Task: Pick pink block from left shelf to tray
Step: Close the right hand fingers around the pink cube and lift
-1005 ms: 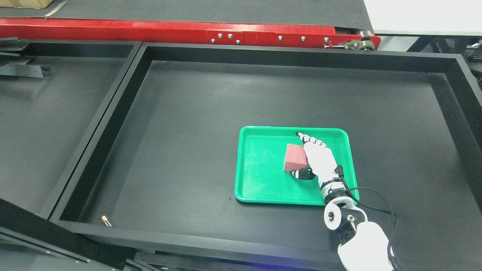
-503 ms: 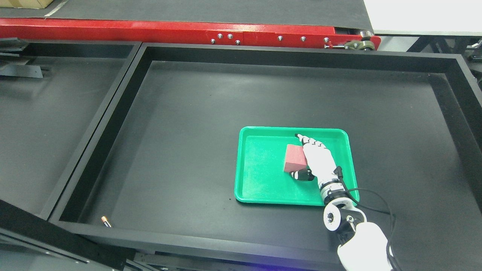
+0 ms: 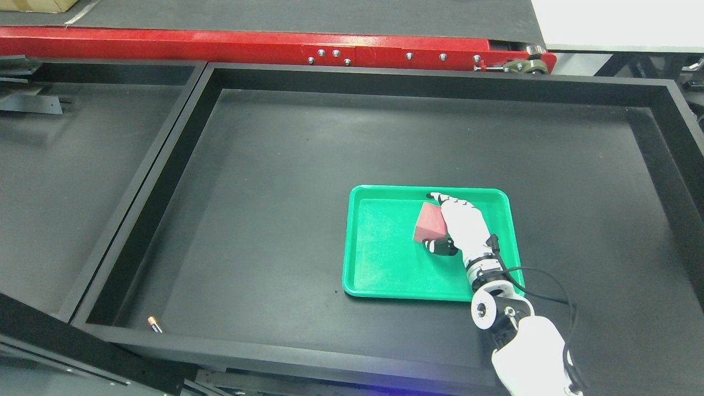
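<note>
Far left: second black bin, bare floor, metal bracket at its upper left edge. Along the top: red steel beam with bolt heads. Lower left corner of the large black bin: small battery lying on the floor, well apart from everything else. Right of centre in the large bin: green tray, flat on the floor. Inside the tray, near its middle: pink block, tilted, one corner raised. Clamped on the block: right hand, white with black fingertips, fingers reaching over the far side, thumb under the near lower corner. Unclear whether the block's lowest edge touches the tray floor. Entering from lower right: white forearm with black cable looped beside the wrist.
</note>
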`<state>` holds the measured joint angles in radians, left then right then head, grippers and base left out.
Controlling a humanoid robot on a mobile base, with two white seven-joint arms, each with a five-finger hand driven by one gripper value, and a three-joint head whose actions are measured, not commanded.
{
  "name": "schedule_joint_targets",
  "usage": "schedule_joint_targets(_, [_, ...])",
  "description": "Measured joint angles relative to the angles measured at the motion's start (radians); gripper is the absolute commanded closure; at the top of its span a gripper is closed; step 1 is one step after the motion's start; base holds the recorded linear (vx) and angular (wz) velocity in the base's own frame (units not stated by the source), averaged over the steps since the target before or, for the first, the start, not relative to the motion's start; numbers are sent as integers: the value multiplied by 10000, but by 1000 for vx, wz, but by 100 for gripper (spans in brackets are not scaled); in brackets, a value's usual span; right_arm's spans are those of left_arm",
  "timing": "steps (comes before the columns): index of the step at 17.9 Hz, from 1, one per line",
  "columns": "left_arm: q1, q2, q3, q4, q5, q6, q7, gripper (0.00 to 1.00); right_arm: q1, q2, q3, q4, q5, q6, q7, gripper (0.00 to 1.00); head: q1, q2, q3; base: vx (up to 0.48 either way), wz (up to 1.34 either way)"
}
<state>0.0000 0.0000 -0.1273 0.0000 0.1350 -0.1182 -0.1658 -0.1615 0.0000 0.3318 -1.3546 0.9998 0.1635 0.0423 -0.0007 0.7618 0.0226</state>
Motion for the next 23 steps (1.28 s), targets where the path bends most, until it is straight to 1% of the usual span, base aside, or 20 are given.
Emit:
schedule_joint_targets(1, [0,0,0,0,0,0,0,0,-18,0,12,16,-1,-4,-1,40,0,0,0,0,0])
schedule_joint_targets(2, [0,0,0,0,0,0,0,0,-23,0,28,35,-2,-17,-3,49,0,0,0,0,0])
schedule_joint_targets(7, [0,0,0,0,0,0,0,0,-45,0,76,155,-14,-347,-12,95,0,0,0,0,0])
schedule_joint_targets(10, [0,0,0,0,0,0,0,0,-49,0,90,214,-18,-620,-69,97,0,0,0,0,0])
schedule_joint_targets(13, [0,0,0,0,0,0,0,0,-49,0,90,250,-18,-766,-531,97,0,0,0,0,0])
schedule_joint_targets(16, [0,0,0,0,0,0,0,0,-1,0,69,247,-20,-1008,-1302,97,0,0,0,0,0])
schedule_joint_targets(20, [0,0,0,0,0,0,0,0,278,0,-45,56,-23,-1902,-2290,97,0,0,0,0,0])
schedule_joint_targets(23, [0,0,0,0,0,0,0,0,556,-63,-141,-186,-25,-2300,-3084,97,0,0,0,0,0])
